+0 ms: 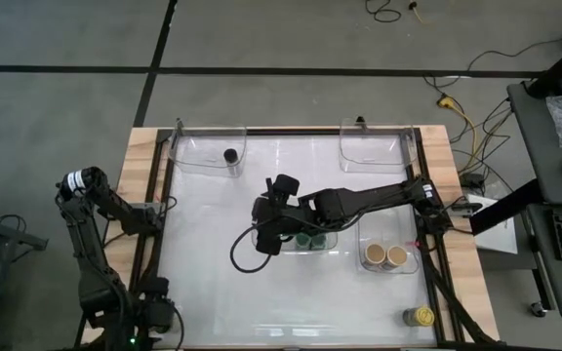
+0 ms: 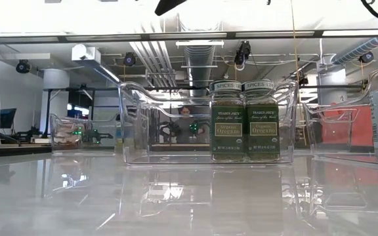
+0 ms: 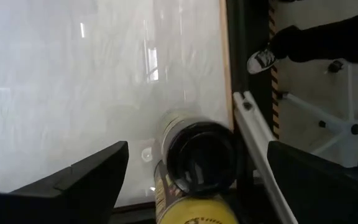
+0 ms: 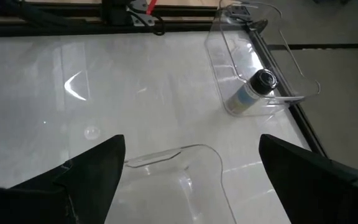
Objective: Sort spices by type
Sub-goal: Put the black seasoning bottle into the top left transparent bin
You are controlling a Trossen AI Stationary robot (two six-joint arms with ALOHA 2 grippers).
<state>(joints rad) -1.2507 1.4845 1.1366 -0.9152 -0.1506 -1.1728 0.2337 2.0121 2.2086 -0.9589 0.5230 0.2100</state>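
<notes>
My right claw (image 1: 267, 237) hangs released over the green jars (image 1: 310, 238) in the middle tray (image 1: 328, 246). The yellow jar (image 1: 419, 316) probably comes next, standing in front of it near the surface's corner.

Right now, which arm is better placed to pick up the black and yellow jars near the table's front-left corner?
Probably the left. Its open left gripper looks straight at the black-lidded jar and yellow jar. The right gripper hangs over the middle tray.
</notes>
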